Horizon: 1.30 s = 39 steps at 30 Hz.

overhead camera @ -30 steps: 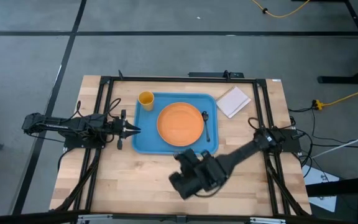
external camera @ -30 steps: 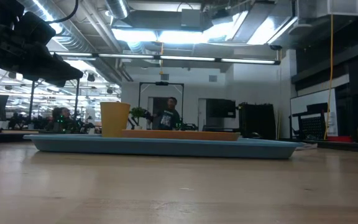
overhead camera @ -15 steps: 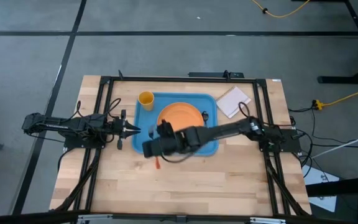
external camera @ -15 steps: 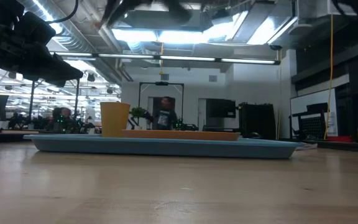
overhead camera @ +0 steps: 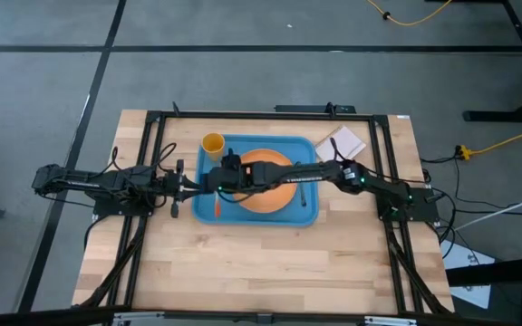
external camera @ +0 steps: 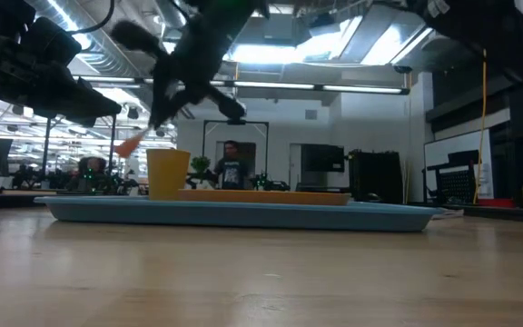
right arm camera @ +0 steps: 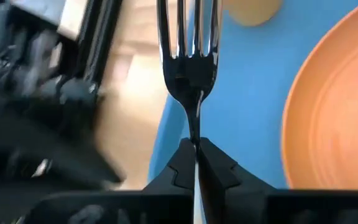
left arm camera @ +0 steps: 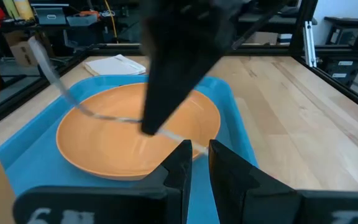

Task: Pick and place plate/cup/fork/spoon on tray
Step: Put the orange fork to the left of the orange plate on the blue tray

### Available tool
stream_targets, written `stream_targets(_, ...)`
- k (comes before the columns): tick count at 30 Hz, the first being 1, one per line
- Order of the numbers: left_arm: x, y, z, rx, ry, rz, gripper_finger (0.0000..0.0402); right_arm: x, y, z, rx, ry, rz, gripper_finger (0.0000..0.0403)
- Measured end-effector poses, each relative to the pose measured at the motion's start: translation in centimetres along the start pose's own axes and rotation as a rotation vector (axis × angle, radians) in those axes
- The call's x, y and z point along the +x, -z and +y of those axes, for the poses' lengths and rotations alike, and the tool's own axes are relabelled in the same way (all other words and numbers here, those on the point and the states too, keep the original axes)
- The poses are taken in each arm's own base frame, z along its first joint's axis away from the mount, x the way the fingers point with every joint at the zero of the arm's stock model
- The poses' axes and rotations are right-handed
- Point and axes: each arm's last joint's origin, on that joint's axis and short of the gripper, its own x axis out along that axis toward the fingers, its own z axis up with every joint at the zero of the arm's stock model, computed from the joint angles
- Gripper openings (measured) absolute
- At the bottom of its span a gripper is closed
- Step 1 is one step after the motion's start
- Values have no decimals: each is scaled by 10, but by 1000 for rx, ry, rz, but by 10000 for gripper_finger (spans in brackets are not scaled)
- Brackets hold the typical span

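The light-blue tray (overhead camera: 261, 220) holds the orange plate (overhead camera: 265, 195) in its middle and the yellow-orange cup (overhead camera: 212, 143) at its far left corner. The dark spoon (overhead camera: 303, 193) lies on the tray right of the plate, partly under my right arm. My right gripper (overhead camera: 226, 179) reaches across the plate and is shut on the fork (right arm camera: 188, 56) above the tray's left part. My left gripper (overhead camera: 196, 187) is slightly open and empty, level at the tray's left rim. My right gripper pinches the fork's thin silver neck (right arm camera: 194, 134), just behind the tines, between its two fingertips. The tines (right arm camera: 188, 25) stick out past the fingers toward the cup. The orange-red handle end (external camera: 130, 143) hangs lower, toward the tray's near left. The fork is clear of the tray.
A small white square pad (overhead camera: 341, 147) lies at the far right of the table. Black frame rails (overhead camera: 152, 163) run along the table's sides. Bare wood (overhead camera: 261, 263) lies near the front edge. A person (external camera: 231, 168) stands in the room behind.
My right gripper has gone from the table's near middle toward the far edge and the left, coming down with the fork. The fork has been lifted clear of the wood and now hangs over the tray's left part, between cup and plate.
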Motion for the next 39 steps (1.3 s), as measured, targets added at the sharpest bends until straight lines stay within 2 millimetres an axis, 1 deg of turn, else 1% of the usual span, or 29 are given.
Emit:
stream_targets(3,0,0,0,0,0,0,47,12,-2,-6,43,31,-8,4)
stream_targets(9,0,0,0,0,0,0,47,39,9,-18,46,71,32,4)
stream_targets(14,0,0,0,0,-1,0,47,55,9,-26,72,89,65,4)
stream_targets(18,0,0,0,0,0,-1,47,57,1,-28,78,91,61,4)
stream_targets(22,0,0,0,0,-4,-2,47,61,-12,-27,83,62,44,4)
stream_targets(25,0,0,0,0,0,0,47,63,-17,-30,70,71,54,12)
stream_targets(29,0,0,0,0,0,0,47,62,-16,-29,39,63,60,24)
stream_targets(39,0,0,0,0,0,0,47,63,-17,-29,14,63,61,29)
